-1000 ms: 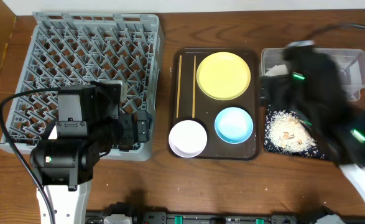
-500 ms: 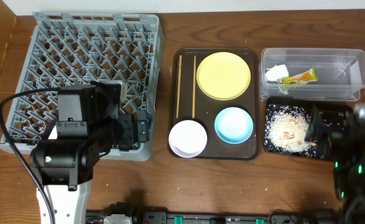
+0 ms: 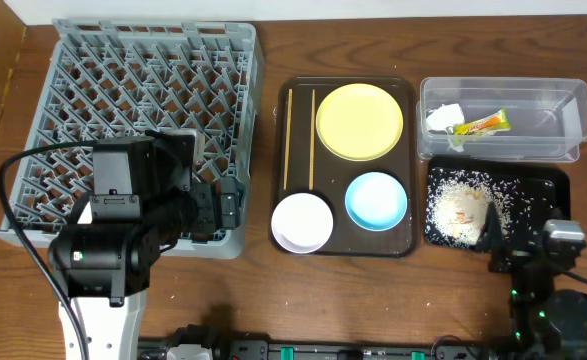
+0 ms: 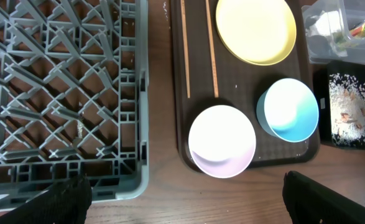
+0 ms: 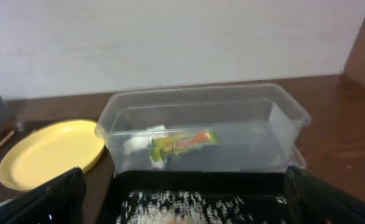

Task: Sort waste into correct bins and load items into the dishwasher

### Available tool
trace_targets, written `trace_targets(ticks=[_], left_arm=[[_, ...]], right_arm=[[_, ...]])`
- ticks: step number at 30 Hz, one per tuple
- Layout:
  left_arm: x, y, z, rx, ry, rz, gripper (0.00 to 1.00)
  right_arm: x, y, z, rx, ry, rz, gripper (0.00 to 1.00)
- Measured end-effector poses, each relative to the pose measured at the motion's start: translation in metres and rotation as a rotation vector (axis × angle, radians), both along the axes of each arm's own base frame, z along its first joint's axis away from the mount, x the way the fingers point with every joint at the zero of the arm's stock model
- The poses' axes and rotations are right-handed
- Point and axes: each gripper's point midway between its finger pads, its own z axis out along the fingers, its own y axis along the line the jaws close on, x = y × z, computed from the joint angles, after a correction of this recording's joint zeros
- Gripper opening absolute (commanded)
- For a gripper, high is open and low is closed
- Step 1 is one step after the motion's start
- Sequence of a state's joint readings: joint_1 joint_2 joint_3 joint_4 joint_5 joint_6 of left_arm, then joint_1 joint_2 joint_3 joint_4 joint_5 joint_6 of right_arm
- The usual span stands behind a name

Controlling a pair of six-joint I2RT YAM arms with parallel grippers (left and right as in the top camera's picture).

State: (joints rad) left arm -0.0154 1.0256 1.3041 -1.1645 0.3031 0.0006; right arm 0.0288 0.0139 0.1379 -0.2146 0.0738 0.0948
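We are looking down on a table (image 3: 373,300) where the wrapper (image 3: 481,124) is lying inside the tub (image 3: 545,120). Its long axis is running along the tub's own length, left to right across the table, with the right end tipping slightly toward the far edge. The paper (image 3: 443,116) is sitting just beside the wrapper's left end, in the tub's left part.

The tub is standing at the far right, its long side running across the table. The black tray (image 3: 548,195) is lying just in front of it, turned the same way, with crumbs (image 3: 458,210) spreading over its left half. The right gripper (image 5: 188,208) is hovering well above the near edge of the black tray, facing the tub. Its jaws are gaping wide and gripping nothing.

On the brown tray (image 3: 345,250) in the middle, the chopsticks (image 3: 289,140) are lying parallel along the left side, a little apart. Their long axes are running from the near side to the far side. The plate (image 3: 359,121) is sitting at the far right of this tray and the blue bowl (image 3: 376,200) in front of it. The white bowl (image 3: 302,221) is resting at the near left corner, just beside the blue one.

The rack (image 3: 153,30) is standing at the left of the table. The left gripper (image 4: 198,202) is hanging over its near right corner, jaws released, wide apart and holding nothing.
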Motion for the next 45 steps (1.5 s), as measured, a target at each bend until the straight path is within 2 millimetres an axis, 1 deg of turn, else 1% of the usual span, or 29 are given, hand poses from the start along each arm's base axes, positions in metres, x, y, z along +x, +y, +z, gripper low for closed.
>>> trace_targets(ticks=[3,6,34,36,39,45], left_arm=[[0.0,0.0,0.0,0.0,0.0,0.0,0.98],[0.0,0.0,0.0,0.0,0.0,0.0,0.98],[0.002,-0.001,0.002,-0.004,-0.011,0.001,0.98],[0.015,-0.003,0.012,-0.017,-0.077,-0.007,0.98],[0.034,-0.013,0.033,-0.065,-0.198,-0.047,0.98],[0.053,-0.026,0.059,-0.123,-0.323,-0.098,0.98]], right_arm=[[0.008,0.001,-0.011,0.002,-0.043,0.007,0.99],[0.01,0.003,-0.025,0.002,-0.027,0.014,0.99],[0.01,0.004,-0.027,0.003,-0.02,0.021,0.99],[0.01,0.004,-0.027,0.003,-0.019,0.021,0.99],[0.01,0.004,-0.027,0.003,-0.019,0.021,0.99],[0.01,0.004,-0.027,0.003,-0.019,0.021,0.99]])
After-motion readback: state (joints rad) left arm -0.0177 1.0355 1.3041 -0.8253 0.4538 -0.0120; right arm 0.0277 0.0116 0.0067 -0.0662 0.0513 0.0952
